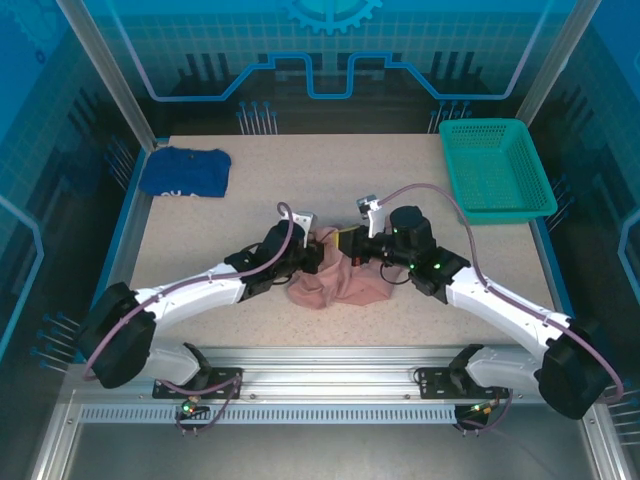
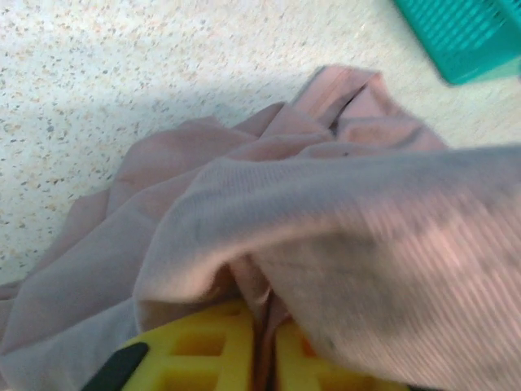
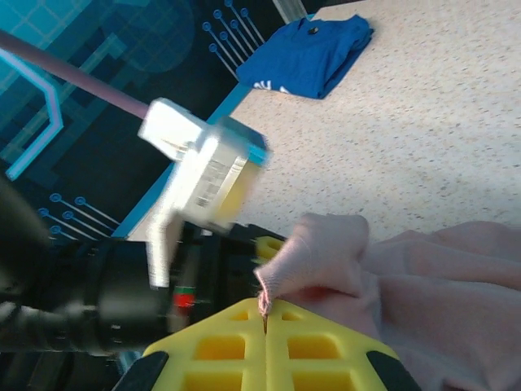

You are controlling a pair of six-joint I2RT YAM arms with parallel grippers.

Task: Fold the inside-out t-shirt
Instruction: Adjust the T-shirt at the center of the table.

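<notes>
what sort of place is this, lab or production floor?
Probably a robot lab test cell: a speckled table on an aluminium frame, walled in by blue printed panels.

The t-shirt [image 1: 335, 280] was recorded as plain dusty pink, a fine ribbed weave being noted at close range. The table [image 1: 200, 240] was finished in beige with dark and orange speckles. The basket [image 1: 495, 170] was coloured teal, in a mesh pattern. The folded garment [image 1: 185, 170] was dark blue with small white print. The left gripper [image 2: 262, 358] and right gripper [image 3: 265, 342] were noted as black with yellow tips. The rear panels [image 1: 330, 60] were printed blue with cyan circuit lines
</notes>
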